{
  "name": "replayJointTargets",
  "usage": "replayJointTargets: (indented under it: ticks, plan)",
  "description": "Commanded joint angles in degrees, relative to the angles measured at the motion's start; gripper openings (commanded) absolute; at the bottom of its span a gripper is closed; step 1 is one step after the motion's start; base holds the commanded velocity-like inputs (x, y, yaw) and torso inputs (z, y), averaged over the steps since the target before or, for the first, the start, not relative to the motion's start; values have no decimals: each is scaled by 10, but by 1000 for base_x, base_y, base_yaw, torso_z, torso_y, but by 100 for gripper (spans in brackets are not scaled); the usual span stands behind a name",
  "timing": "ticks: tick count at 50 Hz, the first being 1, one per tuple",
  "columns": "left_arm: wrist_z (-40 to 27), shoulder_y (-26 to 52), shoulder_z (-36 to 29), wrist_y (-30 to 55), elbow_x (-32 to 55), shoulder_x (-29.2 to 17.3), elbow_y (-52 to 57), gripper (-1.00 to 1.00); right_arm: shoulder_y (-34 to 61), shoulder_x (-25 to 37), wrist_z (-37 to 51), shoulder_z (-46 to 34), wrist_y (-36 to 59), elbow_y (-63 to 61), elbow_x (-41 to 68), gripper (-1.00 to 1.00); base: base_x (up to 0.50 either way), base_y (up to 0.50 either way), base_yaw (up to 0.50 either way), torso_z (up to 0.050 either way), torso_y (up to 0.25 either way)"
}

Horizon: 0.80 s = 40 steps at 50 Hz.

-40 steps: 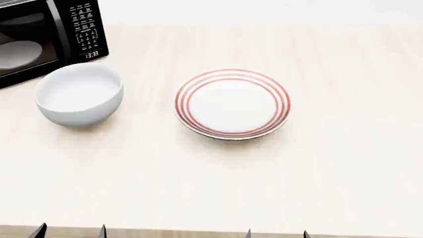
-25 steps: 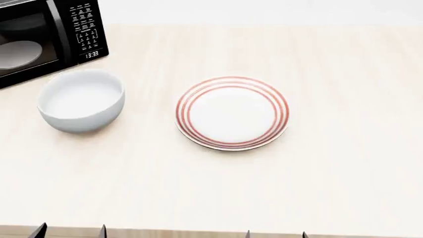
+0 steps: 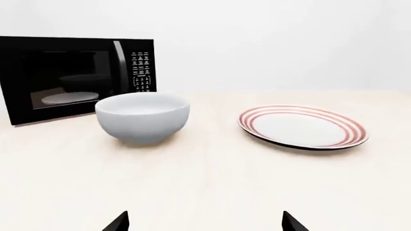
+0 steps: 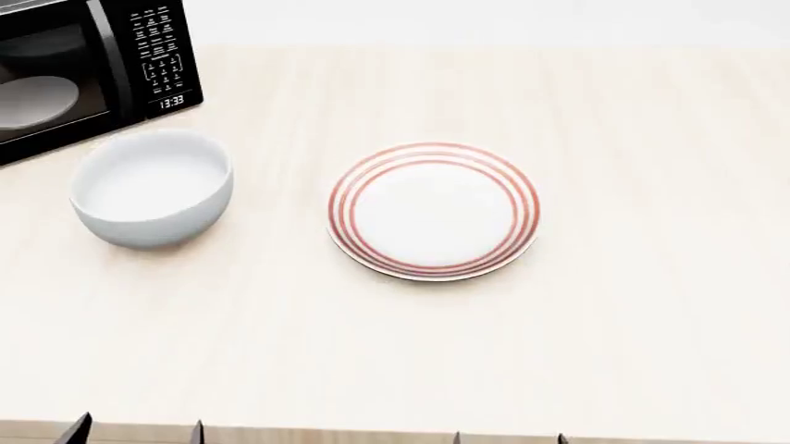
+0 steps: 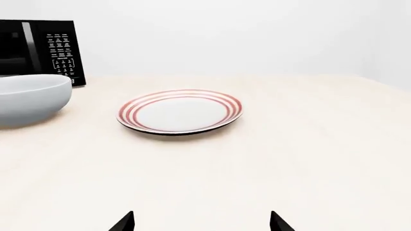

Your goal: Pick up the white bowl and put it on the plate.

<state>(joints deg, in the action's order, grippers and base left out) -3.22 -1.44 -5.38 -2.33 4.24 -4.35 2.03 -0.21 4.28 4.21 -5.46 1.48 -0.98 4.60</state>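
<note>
— So where does the white bowl [image 4: 151,188] sit?
— Upright at the left of the head view, on the pale counter [image 4: 494,351], just in front of the black microwave [image 4: 87,65] in the upper left corner.
— And the plate [image 4: 434,210]?
— Near the frame's centre, flat, apart from the bowl and bare.
— The grippers?
— Only dark fingertips show at the bottom edge. The left gripper [image 3: 204,224] and the right gripper [image 5: 202,222] both stand spread wide, grasping nothing, well short of either dish.
</note>
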Motion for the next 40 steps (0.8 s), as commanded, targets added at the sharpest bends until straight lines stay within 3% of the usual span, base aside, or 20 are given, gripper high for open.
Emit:
replayJointTargets:
  ticks: [1,40]
  plan:
    - [-12,-17,-10,-7,4,-8,38,100,-6,12,9,-11,13,-38,8,100,0,0,0,0,0]
    - [-70,-64,-28,137,-10,-53,371,100,-45,52,70,-21,166,-391,18,100,0,0,0,0,0]
